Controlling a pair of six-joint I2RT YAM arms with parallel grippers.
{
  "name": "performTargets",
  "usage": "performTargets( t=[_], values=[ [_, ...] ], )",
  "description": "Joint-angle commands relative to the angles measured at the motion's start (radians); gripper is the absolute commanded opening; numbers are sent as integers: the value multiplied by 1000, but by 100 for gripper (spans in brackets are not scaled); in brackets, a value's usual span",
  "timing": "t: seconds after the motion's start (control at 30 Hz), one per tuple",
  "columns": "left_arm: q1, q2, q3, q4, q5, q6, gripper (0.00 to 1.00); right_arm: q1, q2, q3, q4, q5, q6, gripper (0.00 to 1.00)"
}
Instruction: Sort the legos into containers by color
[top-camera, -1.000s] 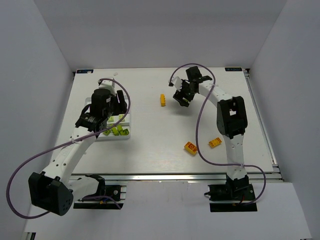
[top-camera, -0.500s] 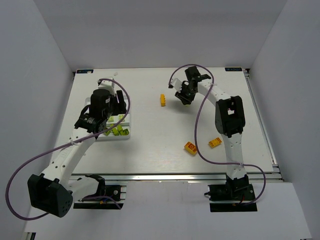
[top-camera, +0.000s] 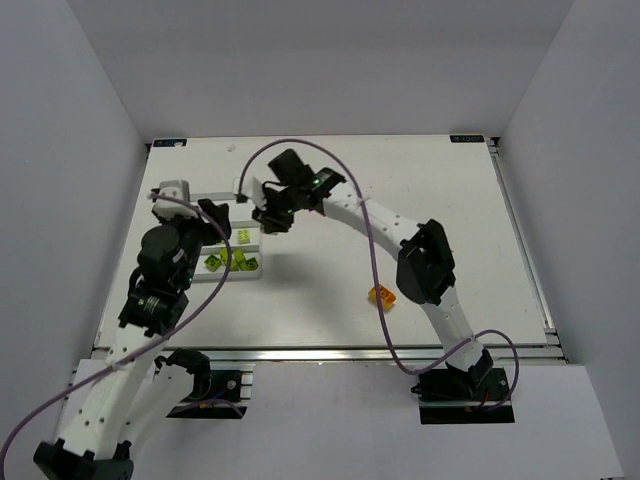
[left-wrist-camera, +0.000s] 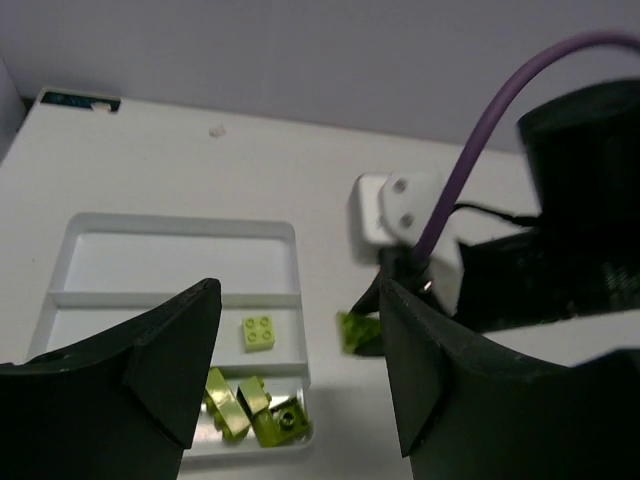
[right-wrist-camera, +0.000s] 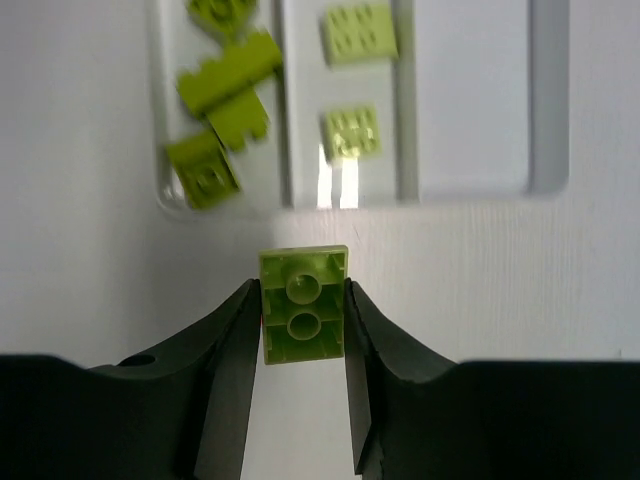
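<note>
Right end effector (right-wrist-camera: 300, 300): pinching one lime green brick (right-wrist-camera: 303, 322), held above the desk (right-wrist-camera: 500, 300) just outside the tray (right-wrist-camera: 548, 120) rim. The brick's long axis points straight at the tray, which lies directly ahead of the fingertips. Most of the sorted green bricks (right-wrist-camera: 230, 75) lie in the tray's end compartment, ahead and to one side. Left end effector (left-wrist-camera: 298, 305): spread, carrying nothing, near the tray.

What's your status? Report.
Right jaws shut on lime green brick, just outside white tray. Left jaws open, empty, near tray. Path looks clear.
</note>
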Motion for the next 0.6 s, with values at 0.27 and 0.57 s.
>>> performTargets(
  t=[0.27,0.57],
  values=[
    [3,-136,-65,140,-75,51,74,148,160,113,334,132,142,2],
    [3,-136,-70,149,-58,54,74,142,237,133,455,224,164,11]
  ],
)
